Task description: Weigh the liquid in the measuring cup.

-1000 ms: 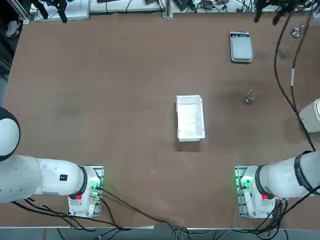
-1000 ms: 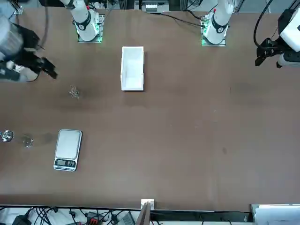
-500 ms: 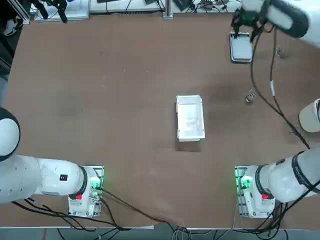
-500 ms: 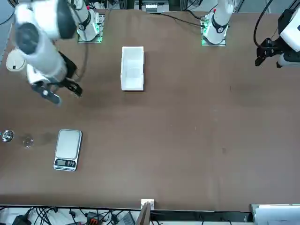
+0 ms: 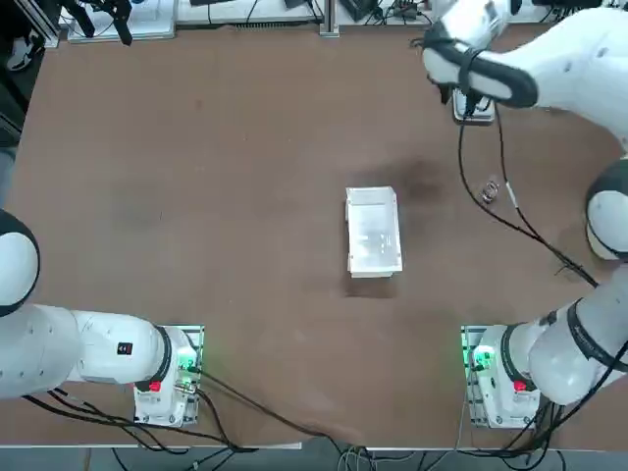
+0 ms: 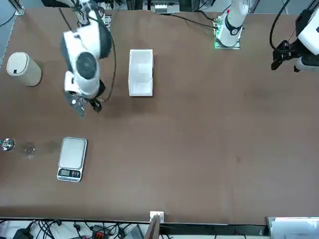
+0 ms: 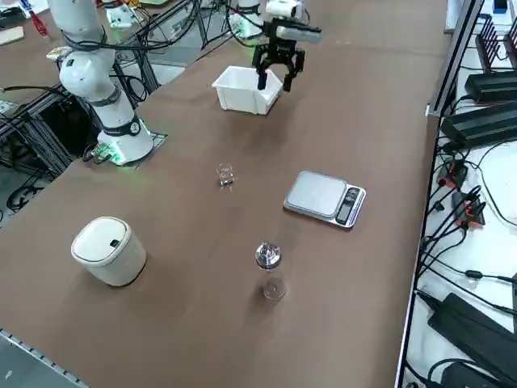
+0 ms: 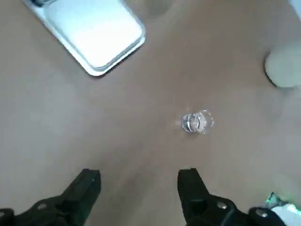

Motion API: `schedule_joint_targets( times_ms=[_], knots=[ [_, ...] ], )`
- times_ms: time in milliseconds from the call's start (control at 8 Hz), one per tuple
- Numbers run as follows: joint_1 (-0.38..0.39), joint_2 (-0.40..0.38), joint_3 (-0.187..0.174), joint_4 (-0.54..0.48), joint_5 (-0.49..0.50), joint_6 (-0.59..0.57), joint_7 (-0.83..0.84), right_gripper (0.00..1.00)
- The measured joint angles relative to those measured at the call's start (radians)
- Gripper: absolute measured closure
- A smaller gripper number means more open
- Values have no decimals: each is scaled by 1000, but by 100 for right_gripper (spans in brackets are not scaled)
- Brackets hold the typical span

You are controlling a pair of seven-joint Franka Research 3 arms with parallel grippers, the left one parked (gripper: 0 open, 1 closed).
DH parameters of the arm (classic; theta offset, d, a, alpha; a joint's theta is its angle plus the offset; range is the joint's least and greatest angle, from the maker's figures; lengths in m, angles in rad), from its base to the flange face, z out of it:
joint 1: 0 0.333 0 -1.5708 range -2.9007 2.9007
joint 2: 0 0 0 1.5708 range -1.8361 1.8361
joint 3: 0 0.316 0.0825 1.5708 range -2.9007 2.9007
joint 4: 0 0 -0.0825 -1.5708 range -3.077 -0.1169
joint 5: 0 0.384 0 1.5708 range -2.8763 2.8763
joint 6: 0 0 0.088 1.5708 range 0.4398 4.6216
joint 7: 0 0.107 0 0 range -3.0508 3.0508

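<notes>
Right gripper [image 8: 138, 190] in the air over the table [image 5: 226, 177], fingers spread, empty. Cup [image 8: 197, 122] stands on the table toward its right edge, between scale [image 7: 325, 197] and white tray [image 5: 373, 232], apart from both.

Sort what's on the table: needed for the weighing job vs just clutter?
Job:
measuring cup
digital scale
right pincer, open, raised in the air, holding nothing

Lying about:
white tray
lidded white canister
clear shaker with metallic top
</notes>
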Motion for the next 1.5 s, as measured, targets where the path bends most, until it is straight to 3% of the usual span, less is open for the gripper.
schedule_joint_targets(
  times_ms=[1125,1500],
  knots=[
    [63,330,-5,-17,-282,-11,957,1],
    [62,352,-19,-94,-321,-28,1142,1]
  ],
)
